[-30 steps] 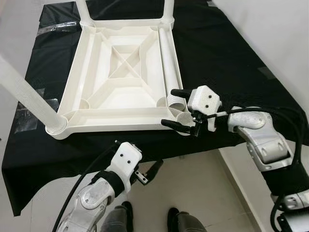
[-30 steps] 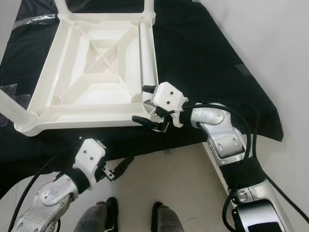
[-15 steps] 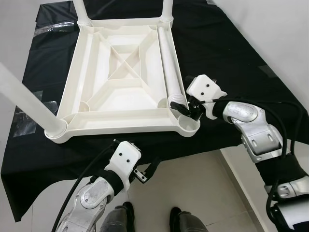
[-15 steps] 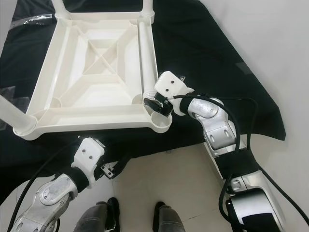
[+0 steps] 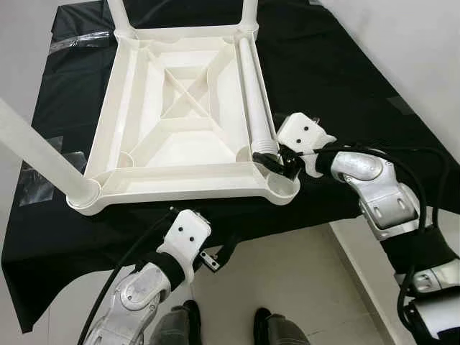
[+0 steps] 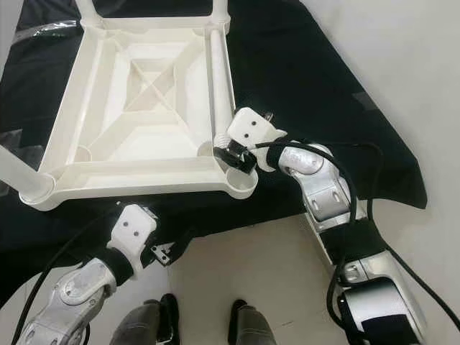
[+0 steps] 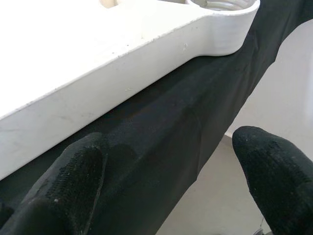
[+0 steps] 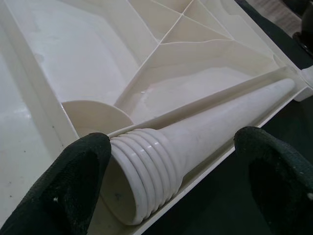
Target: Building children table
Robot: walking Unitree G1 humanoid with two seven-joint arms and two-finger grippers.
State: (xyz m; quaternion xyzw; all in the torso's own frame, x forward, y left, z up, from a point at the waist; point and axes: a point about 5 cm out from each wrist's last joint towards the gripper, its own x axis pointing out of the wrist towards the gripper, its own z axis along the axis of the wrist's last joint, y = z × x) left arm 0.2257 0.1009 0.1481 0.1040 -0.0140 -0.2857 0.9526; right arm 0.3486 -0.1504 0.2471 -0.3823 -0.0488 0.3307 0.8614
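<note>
White loose leg (image 8: 195, 142) between right end effector (image 5: 277, 159) fingers, inside upturned tabletop (image 5: 180, 108), black cloth (image 5: 323, 79) beneath

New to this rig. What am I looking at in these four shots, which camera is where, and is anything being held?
It is a humanoid robot with two silver arms, each ending in two long black fingers. The two wide pictures come from a stereo camera on its head, looking down; the two close-ups come from cameras on its wrists, looking along the fingers.

In front of it a white plastic tabletop lies upside down on a black cloth. Three legs are already standing in their corners. A fourth, loose leg lies inside the tabletop along its right edge.

The right gripper is at that leg's ribbed end, fingers open on either side of it, not closed on it. The left gripper hangs open over the cloth's near edge, holding nothing.
</note>
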